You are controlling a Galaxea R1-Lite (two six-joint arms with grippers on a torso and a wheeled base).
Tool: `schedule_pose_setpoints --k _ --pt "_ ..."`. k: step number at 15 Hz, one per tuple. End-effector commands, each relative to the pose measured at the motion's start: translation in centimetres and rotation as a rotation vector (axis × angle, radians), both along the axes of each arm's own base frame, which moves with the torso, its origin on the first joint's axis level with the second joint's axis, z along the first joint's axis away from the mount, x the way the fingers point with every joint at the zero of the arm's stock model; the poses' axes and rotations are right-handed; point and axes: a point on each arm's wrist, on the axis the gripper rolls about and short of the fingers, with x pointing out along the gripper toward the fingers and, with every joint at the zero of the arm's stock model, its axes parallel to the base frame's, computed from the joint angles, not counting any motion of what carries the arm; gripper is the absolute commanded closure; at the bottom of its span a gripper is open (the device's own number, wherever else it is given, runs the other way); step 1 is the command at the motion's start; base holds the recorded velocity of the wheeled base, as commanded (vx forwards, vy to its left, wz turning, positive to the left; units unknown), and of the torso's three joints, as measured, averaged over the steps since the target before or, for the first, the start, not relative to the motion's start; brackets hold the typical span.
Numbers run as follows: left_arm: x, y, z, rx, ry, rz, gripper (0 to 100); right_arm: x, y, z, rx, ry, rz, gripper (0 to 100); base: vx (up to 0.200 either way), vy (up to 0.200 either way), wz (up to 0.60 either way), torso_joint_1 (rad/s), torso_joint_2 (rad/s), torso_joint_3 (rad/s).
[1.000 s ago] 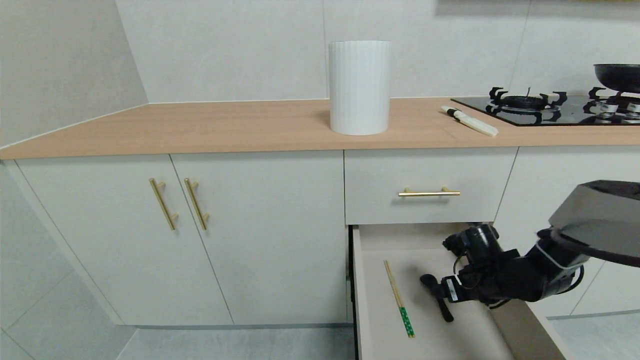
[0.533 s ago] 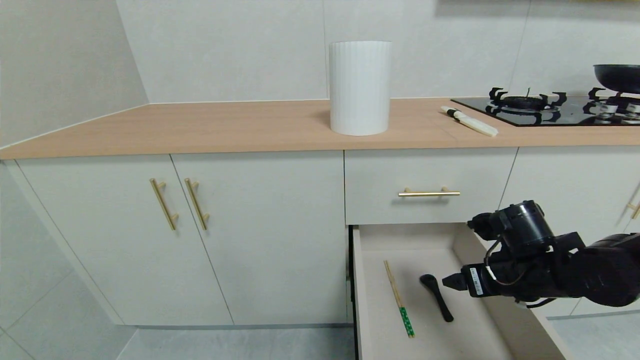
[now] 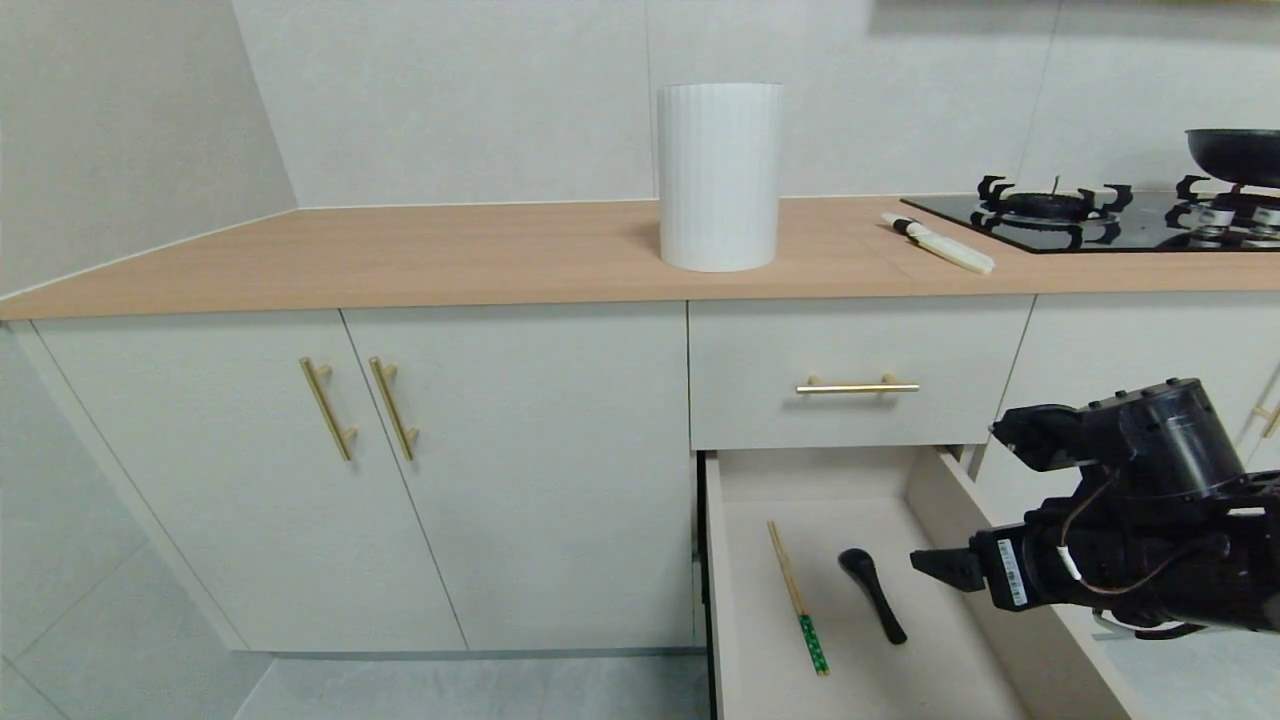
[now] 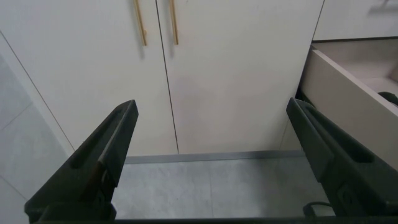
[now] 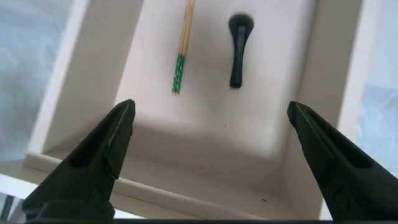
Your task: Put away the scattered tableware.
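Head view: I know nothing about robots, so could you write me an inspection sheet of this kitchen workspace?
Surface: wooden countertop; below it, a lower drawer pulled open.
Job's things: chopsticks and black spoon lie apart on the drawer floor; white knife on the countertop.
Clutter: white ribbed canister upright on the countertop.
Grippers: right gripper open, empty, over the drawer's right side; left gripper open, empty, facing the cupboard doors.
Cables: thin wires looped at the right wrist.
Surroundings: gas hob with a dark pan; closed upper drawer; tiled wall.
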Motion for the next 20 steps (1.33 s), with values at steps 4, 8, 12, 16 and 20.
schedule_pose_setpoints --k 4,8,12,16,20 --pt "0.0 0.0 0.0 0.000 0.000 0.000 0 -0.7 -0.2 -0.1 -0.029 -0.004 0.038 0 -0.200 0.000 0.00 0.005 0.00 0.001" --pt "0.0 0.0 0.0 0.000 0.000 0.000 0 -1.3 0.2 -0.4 -0.032 0.044 0.086 0 -0.200 0.000 0.00 0.000 0.00 0.008" --pt "0.0 0.0 0.0 -0.001 0.000 0.000 0 -3.0 -0.1 -1.7 -0.036 0.163 0.281 0 0.000 0.000 0.00 0.000 0.00 0.000" --pt "0.0 0.0 0.0 0.000 0.000 0.000 0 -3.8 -0.1 -4.0 -0.044 0.252 0.480 0 0.000 0.000 0.00 0.000 0.00 0.000" --pt "0.0 0.0 0.0 0.000 0.000 0.001 0 -2.2 0.5 -6.6 -0.115 0.339 0.435 0 0.000 0.000 0.00 0.000 0.00 0.000"
